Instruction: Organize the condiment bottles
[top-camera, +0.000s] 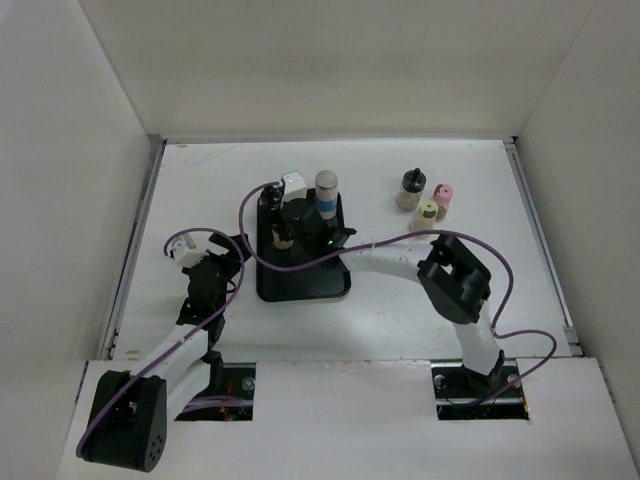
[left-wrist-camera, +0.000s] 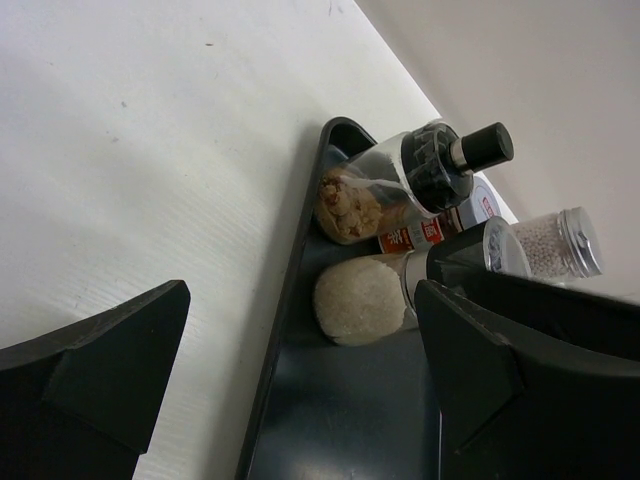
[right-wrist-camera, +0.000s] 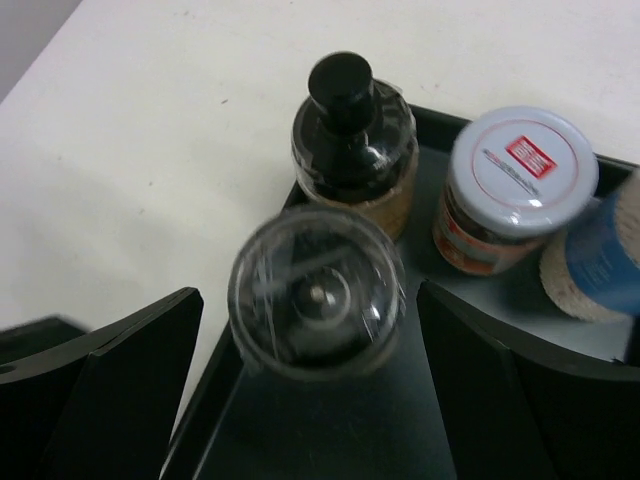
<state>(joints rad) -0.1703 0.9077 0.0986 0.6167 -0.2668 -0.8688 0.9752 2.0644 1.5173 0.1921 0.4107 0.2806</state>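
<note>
Four condiment bottles crowd one corner of the black tray (right-wrist-camera: 330, 430): a clear-topped bottle (right-wrist-camera: 315, 290), a black-capped bottle (right-wrist-camera: 350, 140) of tan crumbs just behind it, a grey-lidded jar (right-wrist-camera: 520, 175) and a blue-labelled bottle (right-wrist-camera: 600, 255). Three more bottles (top-camera: 427, 213) stand on the bench (top-camera: 450, 290), well apart to the right. All look small, light, rigid and smooth-walled, so likely to slip or tip; they are probably best taken round the body under the cap. The right tool (right-wrist-camera: 305, 295) straddles the clear-topped bottle, released. The left tool (left-wrist-camera: 300, 290) is spread and empty near the tray's left side.
</note>
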